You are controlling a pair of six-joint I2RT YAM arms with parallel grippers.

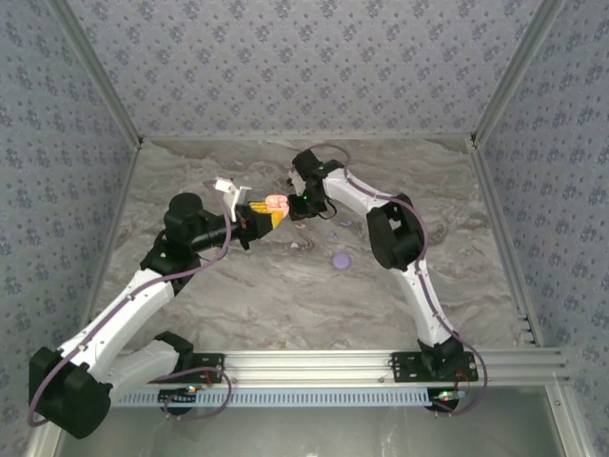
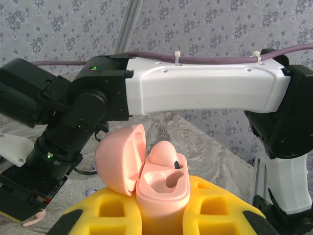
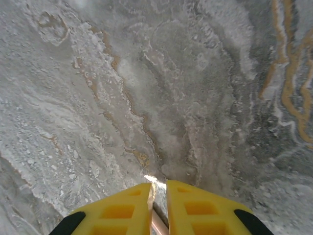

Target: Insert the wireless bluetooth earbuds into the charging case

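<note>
As L gripper (image 2: 161, 218) holds open pink case (image 2: 120, 161), pale-pink earbud (image 2: 163, 152) sits inside.

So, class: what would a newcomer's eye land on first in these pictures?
The open pink charging case stands out, held in the left gripper's yellow fingers, with one earbud seated inside. Behind it, the right arm spans the left wrist view. A purple disc lies on the marble table.

White arm shells (image 2: 205, 88) meet black joints (image 2: 88, 105) — a purple cable (image 2: 215, 55) zip-tied along them — with yellow pincer fingers (image 3: 205, 210).
</note>
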